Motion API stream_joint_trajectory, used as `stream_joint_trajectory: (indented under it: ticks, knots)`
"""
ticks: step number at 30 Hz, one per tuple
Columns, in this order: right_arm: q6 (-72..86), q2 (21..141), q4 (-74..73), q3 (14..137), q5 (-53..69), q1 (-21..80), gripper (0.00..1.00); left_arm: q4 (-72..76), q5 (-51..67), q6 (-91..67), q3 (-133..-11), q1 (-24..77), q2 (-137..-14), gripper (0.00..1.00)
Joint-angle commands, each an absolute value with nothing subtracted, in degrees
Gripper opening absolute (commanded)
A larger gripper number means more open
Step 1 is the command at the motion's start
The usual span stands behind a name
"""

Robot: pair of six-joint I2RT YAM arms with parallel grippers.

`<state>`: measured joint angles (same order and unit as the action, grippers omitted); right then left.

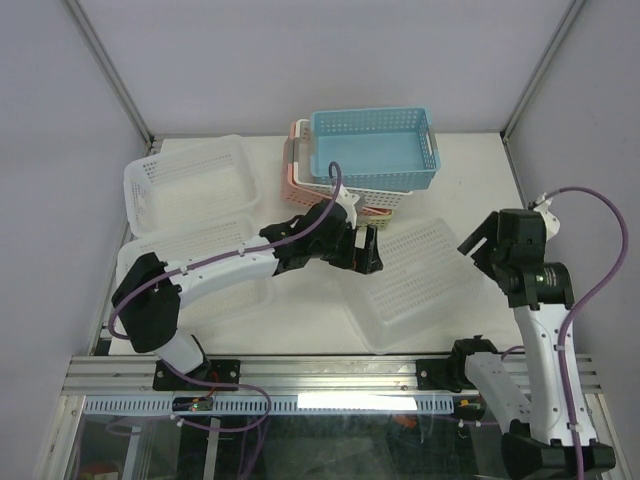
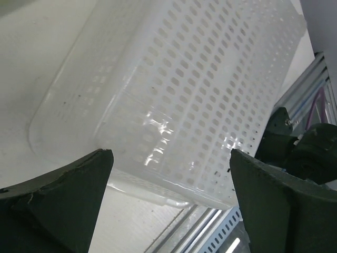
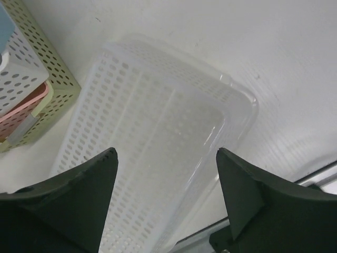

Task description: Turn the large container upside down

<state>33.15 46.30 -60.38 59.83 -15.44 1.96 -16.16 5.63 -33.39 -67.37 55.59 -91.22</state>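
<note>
The large translucent white perforated container (image 1: 415,280) lies on the table at centre right, and its flat perforated base appears to face up with the rim flange down. My left gripper (image 1: 366,250) hangs open and empty just over its left end. In the left wrist view the container (image 2: 200,95) fills the space ahead of the open left gripper (image 2: 171,158). My right gripper (image 1: 475,243) is open and empty above the container's right edge. In the right wrist view the container (image 3: 158,137) lies below the open right gripper (image 3: 166,155).
A stack of blue (image 1: 375,148), pink and yellow-green baskets (image 1: 372,202) stands at the back centre. A white basket (image 1: 190,180) sits at the back left, with another translucent container (image 1: 195,245) under my left arm. The aluminium rail (image 1: 330,375) runs along the near edge.
</note>
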Motion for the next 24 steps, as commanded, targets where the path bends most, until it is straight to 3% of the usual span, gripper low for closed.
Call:
stream_joint_trajectory:
  ticks: [1, 4, 11, 21, 24]
  knots:
    - [40.65, 43.20, -64.76, 54.57, -12.10, 1.80, 0.67, -15.64, 3.82, -29.09, -69.24, 52.49, -91.29, 0.99]
    - [43.02, 43.99, -61.21, 48.86, -8.66, 1.80, 0.54, -16.20, 6.45, -27.71, -69.14, 52.19, -93.72, 0.99]
    - [45.08, 47.70, -53.76, 43.19, -9.44, 1.55, 0.45, -11.28, 13.34, -30.32, -68.16, 56.06, -97.18, 0.99]
    - [38.75, 66.69, -34.15, 51.15, -18.68, -6.02, 0.42, -3.70, 22.66, -32.10, -78.06, 61.51, -108.13, 0.99]
    - [37.46, 72.89, -37.07, 59.24, -16.40, -8.93, 0.49, -4.16, 22.56, -31.73, -81.81, 61.61, -109.19, 0.99]
